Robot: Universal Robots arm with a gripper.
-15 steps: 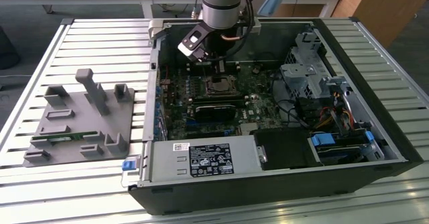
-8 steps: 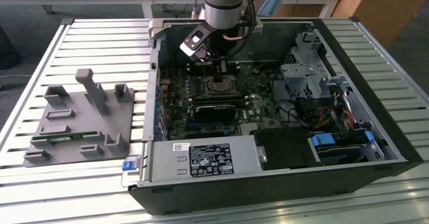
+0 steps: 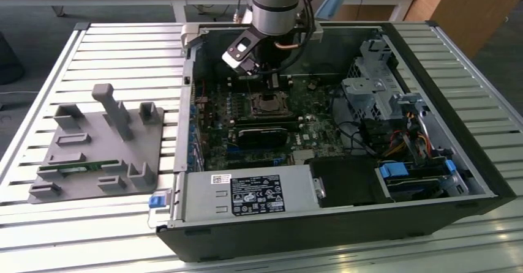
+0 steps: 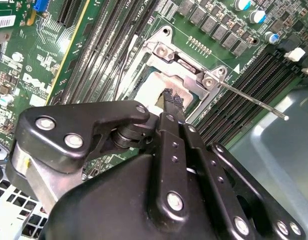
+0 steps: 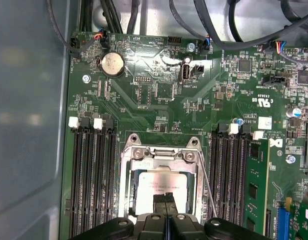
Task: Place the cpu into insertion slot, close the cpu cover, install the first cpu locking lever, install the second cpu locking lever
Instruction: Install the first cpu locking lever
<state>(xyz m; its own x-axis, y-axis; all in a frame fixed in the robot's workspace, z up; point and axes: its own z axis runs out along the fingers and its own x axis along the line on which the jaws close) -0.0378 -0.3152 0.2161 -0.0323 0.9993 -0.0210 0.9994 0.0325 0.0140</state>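
In the exterior view my gripper [image 3: 263, 77] hangs inside the open computer case, just above the insertion slot [image 3: 266, 104] on the motherboard. The cpu [image 5: 161, 184], with its pale metal top, lies in the slot. The silver cpu cover [image 5: 128, 172] lies flat around it like a frame. My gripper [image 5: 166, 201] is shut, its black fingertips [image 4: 173, 100] pressed together with nothing between them, right over the cpu's edge nearest the gripper body. One thin wire locking lever [image 4: 253, 102] sticks out free from the cover's corner and runs along the socket's side [image 5: 208, 187].
Long black memory slots [image 5: 94, 180] flank the socket on both sides. Cables [image 5: 203, 20] hang along the case wall behind the board. A drive cage [image 3: 376, 89] and power supply [image 3: 245, 193] stand inside the case. A grey fixture block [image 3: 98, 150] sits on the table at the exterior view's left.
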